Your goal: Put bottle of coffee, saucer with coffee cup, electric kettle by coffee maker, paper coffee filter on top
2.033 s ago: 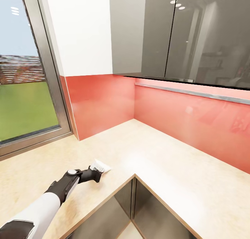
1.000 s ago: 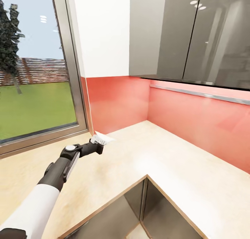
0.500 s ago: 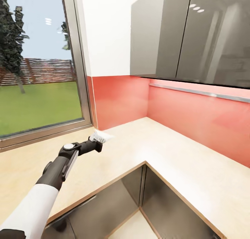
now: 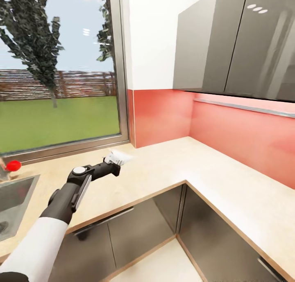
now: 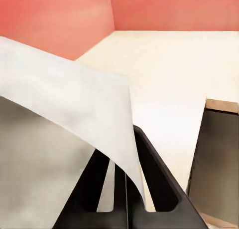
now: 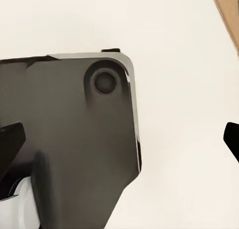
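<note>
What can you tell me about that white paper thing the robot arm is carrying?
It is the paper coffee filter, a thin white sheet that looks slightly curved and stiff. The left end effector pinches one edge, its black fingers closed on the paper, holding it in the air above the light-wood countertop near the red corner.

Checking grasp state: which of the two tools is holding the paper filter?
The left tool, shut on the white paper coffee filter over the kitchen countertop. The right one carries nothing.
</note>
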`<state>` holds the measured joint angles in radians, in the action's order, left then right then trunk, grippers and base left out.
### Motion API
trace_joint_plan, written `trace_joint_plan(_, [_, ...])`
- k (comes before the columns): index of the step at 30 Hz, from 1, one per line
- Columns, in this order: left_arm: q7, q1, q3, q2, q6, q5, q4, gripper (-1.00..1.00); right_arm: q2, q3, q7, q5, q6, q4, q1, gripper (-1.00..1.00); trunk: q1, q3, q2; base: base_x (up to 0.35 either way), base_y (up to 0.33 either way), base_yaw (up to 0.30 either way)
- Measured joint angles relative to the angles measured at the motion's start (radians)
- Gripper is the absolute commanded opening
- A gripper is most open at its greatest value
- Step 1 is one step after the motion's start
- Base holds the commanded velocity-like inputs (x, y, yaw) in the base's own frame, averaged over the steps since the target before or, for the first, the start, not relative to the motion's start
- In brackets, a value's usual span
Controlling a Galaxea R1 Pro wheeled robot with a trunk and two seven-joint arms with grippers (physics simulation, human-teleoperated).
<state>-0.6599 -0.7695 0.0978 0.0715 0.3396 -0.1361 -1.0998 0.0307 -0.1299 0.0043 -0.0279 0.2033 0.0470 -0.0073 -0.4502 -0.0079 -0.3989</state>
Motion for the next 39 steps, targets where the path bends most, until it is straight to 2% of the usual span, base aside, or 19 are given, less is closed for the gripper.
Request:
trace_joint_plan(3, [0.001, 0.015, 0.001, 0.000, 0.085, 0.001, -0.064, -1.00, 0.000, 0.000, -0.001, 0.000, 0.000, 0.000, 0.000, 1.00, 0.000, 0.000, 0.000, -0.141, 0.059, 0.279])
trace_joint_plan(5, [0.002, 0.045, -0.004, 0.000, 0.122, 0.001, -0.113, -1.00, 0.000, 0.000, -0.002, 0.000, 0.000, 0.000, 0.000, 1.00, 0.001, -0.001, 0.000, -0.028, 0.012, 0.279])
trace_joint_plan(6, [0.002, 0.073, -0.031, 0.002, 0.140, -0.002, -0.158, -1.00, 0.000, 0.000, -0.004, 0.000, 0.000, 0.000, 0.000, 1.00, 0.001, -0.001, 0.000, -0.008, 0.003, 0.279])
trace_joint_plan(9, [0.002, 0.084, -0.100, 0.005, 0.146, -0.003, -0.178, -1.00, -0.001, -0.001, -0.007, 0.000, 0.000, 0.000, 0.000, 1.00, 0.001, -0.002, 0.000, -0.002, 0.001, 0.275])
trace_joint_plan(10, [0.002, 0.086, -0.146, 0.021, 0.146, -0.002, -0.178, -1.00, -0.001, 0.000, -0.007, -0.001, 0.000, 0.000, 0.000, 1.00, 0.001, -0.003, 0.000, 0.000, 0.000, 0.256])
trace_joint_plan(12, [0.001, 0.108, -0.171, 0.037, 0.140, -0.003, -0.174, -1.00, -0.001, 0.001, -0.007, 0.000, 0.000, 0.000, 0.000, 1.00, 0.001, -0.004, 0.000, 0.000, 0.000, 0.251])
trace_joint_plan(14, [0.001, 0.130, -0.173, 0.040, 0.135, -0.009, -0.172, -1.00, -0.001, 0.001, -0.008, 0.000, 0.000, 0.000, 0.000, 1.00, 0.001, -0.006, 0.001, 0.000, 0.000, 0.249])
trace_joint_plan(19, [0.000, 0.138, -0.175, 0.061, 0.135, -0.007, -0.179, -1.00, -0.001, 0.001, -0.008, 0.000, 0.000, 0.000, 0.000, 1.00, 0.001, -0.008, 0.001, 0.000, 0.000, 0.266])
trace_joint_plan(28, [0.000, 0.138, -0.169, 0.062, 0.133, -0.010, -0.181, -1.00, -0.001, 0.001, -0.008, 0.000, 0.000, 0.000, 0.000, 1.00, 0.001, -0.008, 0.001, -0.014, 0.000, 0.278])
trace_joint_plan(39, [0.003, 0.137, -0.174, 0.062, 0.134, -0.012, -0.183, -1.00, -0.002, 0.001, -0.008, 0.000, 0.000, 0.000, 0.000, 1.00, 0.000, -0.008, 0.001, -0.270, 0.137, 0.278])
